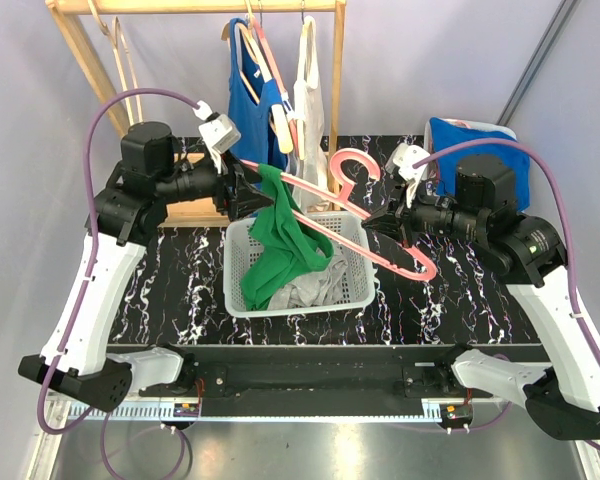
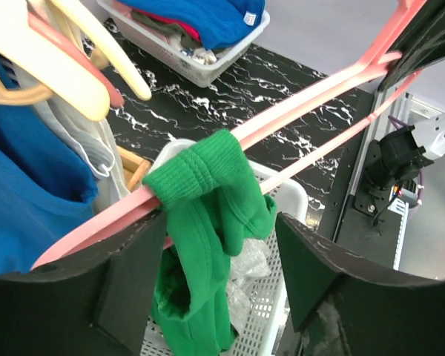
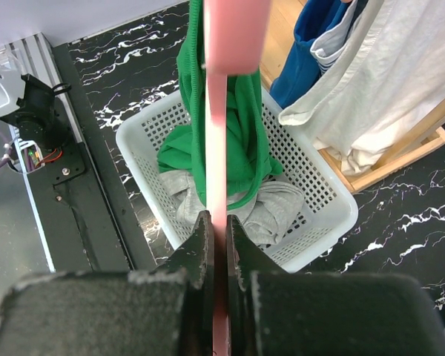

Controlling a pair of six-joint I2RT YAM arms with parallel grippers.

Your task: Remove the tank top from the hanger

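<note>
A green tank top point(image 1: 280, 245) hangs by one strap from the left arm of a pink hanger point(image 1: 336, 170) and trails down into a white basket point(image 1: 355, 295). My right gripper point(image 1: 385, 225) is shut on the hanger's upper arm beside the hook and holds it tilted above the basket. In the right wrist view the jaws point(image 3: 216, 230) pinch the hanger's arm, with the tank top point(image 3: 245, 141) below. My left gripper point(image 1: 252, 192) is open at the hanger's left end. In the left wrist view its fingers point(image 2: 126, 282) stand either side of the strap point(image 2: 208, 215) draped over the hanger point(image 2: 319, 89), without touching it.
A wooden rack point(image 1: 75, 40) behind the basket carries a blue top point(image 1: 252, 110) and a white top point(image 1: 308, 95) on hangers, close to my left gripper. A bin of blue clothes point(image 1: 470, 140) stands back right. Grey cloth point(image 3: 282, 208) lies in the basket point(image 3: 334, 215).
</note>
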